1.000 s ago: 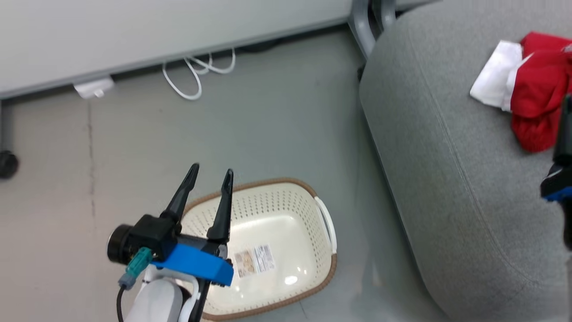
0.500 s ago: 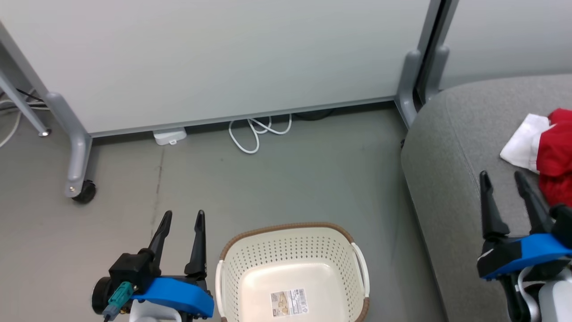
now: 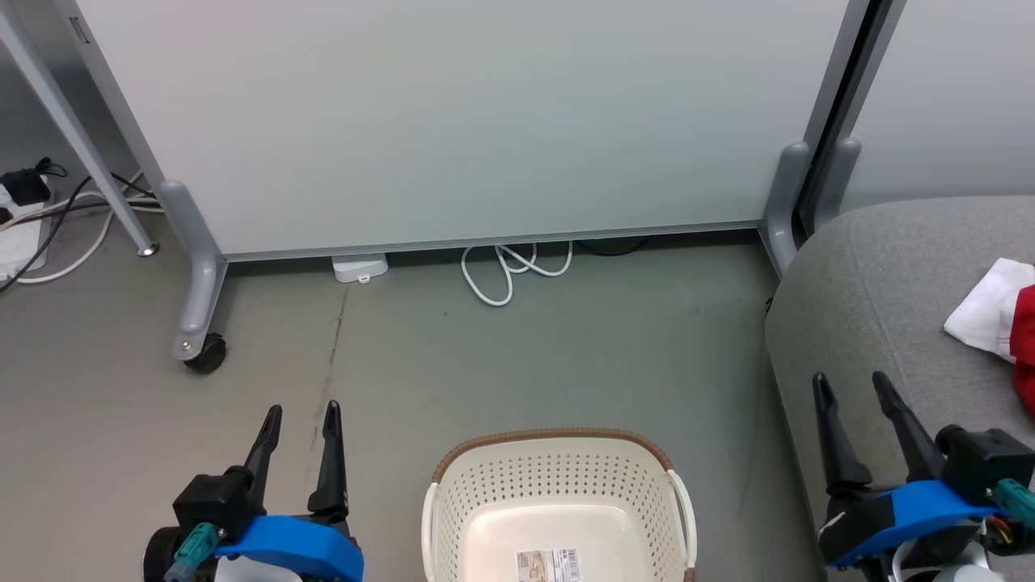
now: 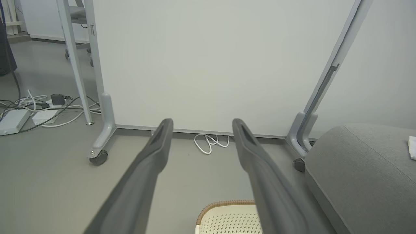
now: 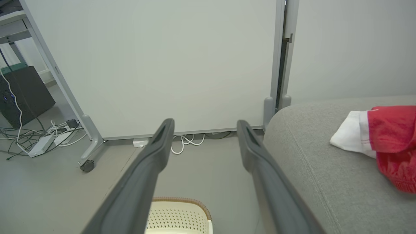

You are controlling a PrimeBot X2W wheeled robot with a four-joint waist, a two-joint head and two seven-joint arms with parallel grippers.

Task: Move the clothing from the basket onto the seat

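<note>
**Status:** left gripper [image 3: 303, 411] & right gripper [image 3: 851, 380] both have fingers spread wide, nothing between them. Clothing [image 3: 993, 311] lies on the seat [image 3: 873, 275]. Basket [image 3: 558, 435] stands on the floor [image 3: 566, 347] btwn the arms; its visible bottom is bare except for a barcode sticker [image 3: 548, 563].

**Risks:** R fingers hover over the seat's front, near the fabric. A sideways swing could snag it & drag it off. L fingers sit beside the light basket, and a bump would likely shove it.

**Views:** head view crops the clothing at the frame edge. R wrist view gives the red bulk w/ white fabric. Basket's near end is cut off, so a leftover item can't be ruled out.
</note>
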